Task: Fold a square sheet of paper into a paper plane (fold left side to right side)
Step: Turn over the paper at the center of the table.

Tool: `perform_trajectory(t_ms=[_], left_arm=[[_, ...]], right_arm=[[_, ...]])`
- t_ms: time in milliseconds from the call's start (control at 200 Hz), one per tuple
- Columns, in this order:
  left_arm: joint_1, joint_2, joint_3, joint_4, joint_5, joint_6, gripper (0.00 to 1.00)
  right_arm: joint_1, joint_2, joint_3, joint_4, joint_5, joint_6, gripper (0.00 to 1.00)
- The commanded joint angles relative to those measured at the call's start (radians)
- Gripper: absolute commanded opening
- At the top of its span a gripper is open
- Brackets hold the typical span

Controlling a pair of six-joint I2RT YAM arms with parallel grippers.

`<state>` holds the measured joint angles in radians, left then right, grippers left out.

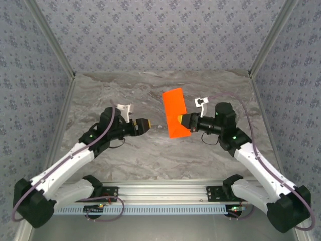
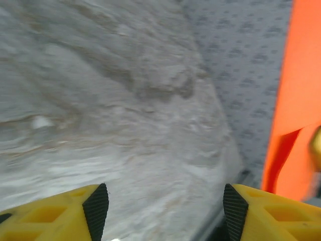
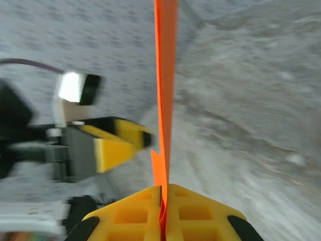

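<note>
1. Between the right gripper's (image 3: pixel 163 193) yellow fingers, pressed together, the orange paper (image 3: pixel 164 75) is pinched at its lower end and rises edge-on.
2. Seen from above, it is a tilted oblong held off the marbled table (image 1: pixel 150 160), right of centre.
3. Left of the paper, the left gripper (image 1: pixel 145 125) points towards it, near but apart.
4. Its jaws are spread, with nothing between them.

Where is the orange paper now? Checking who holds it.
In the top view the orange paper is right of centre, pinched in the right pincer, apart from the left pincer.
</note>
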<state>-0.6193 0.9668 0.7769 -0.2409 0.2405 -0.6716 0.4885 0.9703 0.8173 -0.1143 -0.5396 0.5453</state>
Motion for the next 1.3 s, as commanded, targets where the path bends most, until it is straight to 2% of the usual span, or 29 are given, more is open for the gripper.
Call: perform_trajectory(t_ms=[0,95,225,320,455,730,934,1049,1104,1294], left_arm=[[0.003,-0.081,0.062,-0.239,-0.241,0.089,0.67],[0.004,-0.136,0.059,-0.304,-0.338,0.083,0.68],[0.004,-0.184,0.063,-0.384,-0.443,0.057,0.69],[0.004,-0.208,0.070,-0.452,-0.512,0.029,0.70],[0.007,-0.243,0.055,-0.492,-0.541,0.002,0.72],[0.010,-0.265,0.030,-0.492,-0.537,-0.001,0.75],[0.010,-0.249,0.026,-0.477,-0.498,0.010,0.75],[0.012,-0.231,0.018,-0.453,-0.459,0.011,0.77],[0.012,-0.218,0.010,-0.443,-0.435,0.008,0.78],[0.034,-0.156,-0.052,-0.288,-0.262,-0.030,0.80]], right_arm=[[0.132,0.067,0.172,-0.523,0.466,-0.185,0.08],[0.303,0.211,0.325,-0.725,0.825,-0.168,0.08],[0.473,0.473,0.532,-0.945,1.165,-0.097,0.08],[0.534,0.665,0.666,-1.082,1.303,-0.053,0.09],[0.565,0.895,0.793,-1.189,1.398,-0.024,0.10],[0.567,1.183,0.891,-1.185,1.410,-0.019,0.12],[0.567,1.279,0.899,-1.089,1.262,-0.044,0.16],[0.564,1.264,0.875,-1.024,1.158,-0.058,0.28],[0.562,1.231,0.856,-0.984,1.098,-0.069,0.37],[0.551,1.007,0.725,-0.820,0.885,-0.090,0.61]])
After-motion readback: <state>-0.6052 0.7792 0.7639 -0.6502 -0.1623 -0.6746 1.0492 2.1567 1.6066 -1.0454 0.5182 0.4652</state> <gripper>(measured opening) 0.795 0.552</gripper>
